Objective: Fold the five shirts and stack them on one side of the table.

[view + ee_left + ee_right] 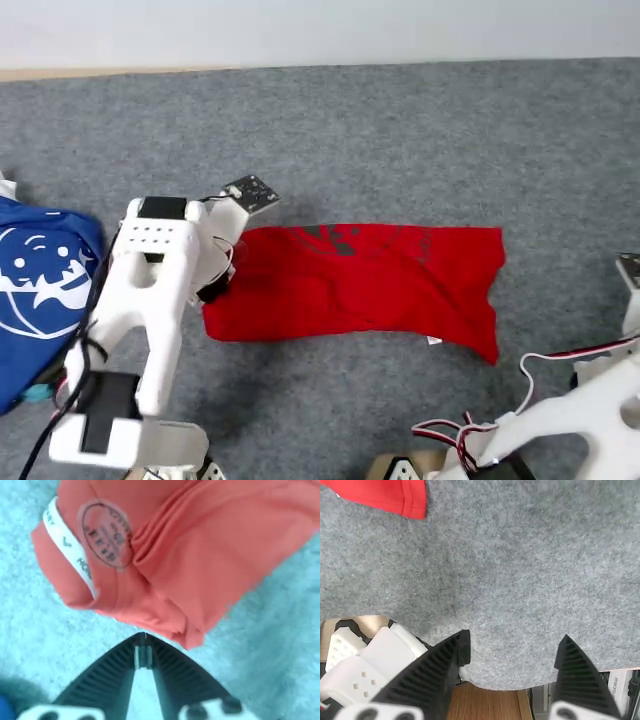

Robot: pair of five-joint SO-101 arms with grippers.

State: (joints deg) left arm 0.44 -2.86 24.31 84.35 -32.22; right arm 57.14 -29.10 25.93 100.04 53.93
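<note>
Illegibly, a round stamp marks the red shirt.

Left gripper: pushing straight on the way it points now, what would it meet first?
Probably the folded red shirt, whose collar-end fold lies just ahead of the shut left gripper; the height gap is unclear.

Red shirt folded lengthwise mid-table, blue shirt far left

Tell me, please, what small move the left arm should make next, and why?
Probably open the left claw and ease it onto the collar end of the red shirt: the claw is shut, its tip just at that folded edge.
</note>
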